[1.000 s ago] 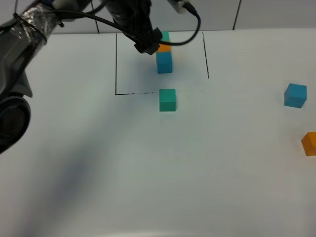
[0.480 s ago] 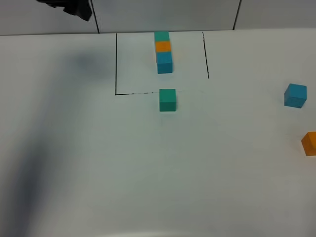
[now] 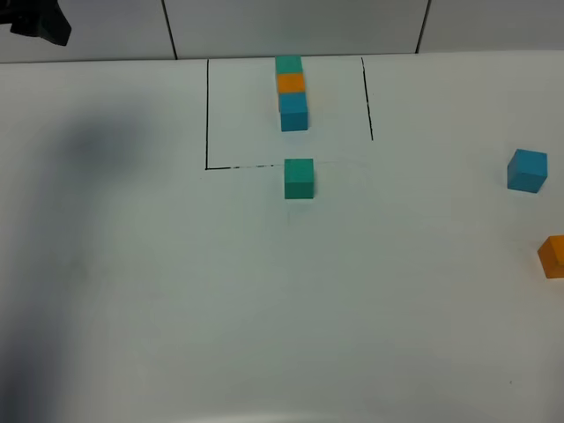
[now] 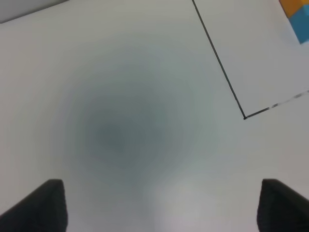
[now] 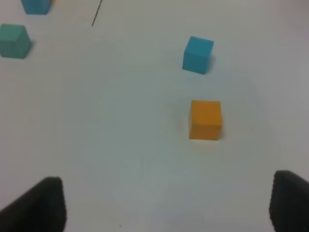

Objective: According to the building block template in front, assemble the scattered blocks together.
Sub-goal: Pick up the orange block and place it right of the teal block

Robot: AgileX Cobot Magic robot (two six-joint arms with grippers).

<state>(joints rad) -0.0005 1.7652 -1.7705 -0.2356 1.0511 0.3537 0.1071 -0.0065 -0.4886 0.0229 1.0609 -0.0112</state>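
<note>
As things stand: the teal-green cube (image 3: 299, 178) sits alone just at 6 o'clock of the building block template (image 3: 292, 92), which looks like a first placement, with nothing joined yet.
Left to do: the blue cube (image 3: 528, 170) and orange cube (image 3: 552, 256) lie well apart, out at 3 to 4 o'clock.
Left gripper (image 4: 159, 208): fingers spread wide, empty.
Right gripper (image 5: 164, 205): spread wide, empty, well above the table.

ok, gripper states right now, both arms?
Left gripper: open, holding nothing.
Right gripper: open, holding nothing; the orange block lies clear of it.
</note>
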